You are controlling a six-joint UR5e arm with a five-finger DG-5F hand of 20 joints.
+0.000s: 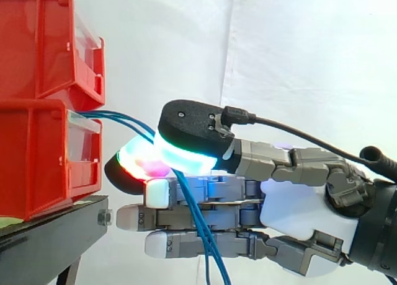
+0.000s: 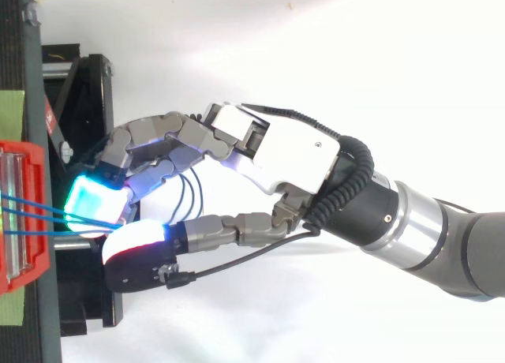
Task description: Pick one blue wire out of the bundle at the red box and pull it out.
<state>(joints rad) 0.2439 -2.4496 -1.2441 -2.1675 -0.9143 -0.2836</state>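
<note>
The robot's grey-and-white fingered hand (image 1: 291,207) is reaching in level from the right and pinching the thin blue wires (image 1: 127,119) just in front of the lower red plastic box (image 1: 37,161). That box is sitting on the black metal stand (image 1: 49,235), under a second red bin (image 1: 37,43). The wires are leaving the box's clear front lip and crossing a short stretch of open air. They are then passing between two glowing fingertip pads (image 1: 186,152), one shining cyan-green and the other red-green. Past the pinch they are hanging down in front of the hand's straighter fingers.

In the top view three blue strands are converging from the box toward the pads. The hand is gripping several wires together, not one alone.

As for progress, the reach and the grasp are looking done. The pull itself is looking not yet made, since the wires are bridging from box to hand with their far ends inside the box. A single wire is not being singled out before pulling back.
</note>
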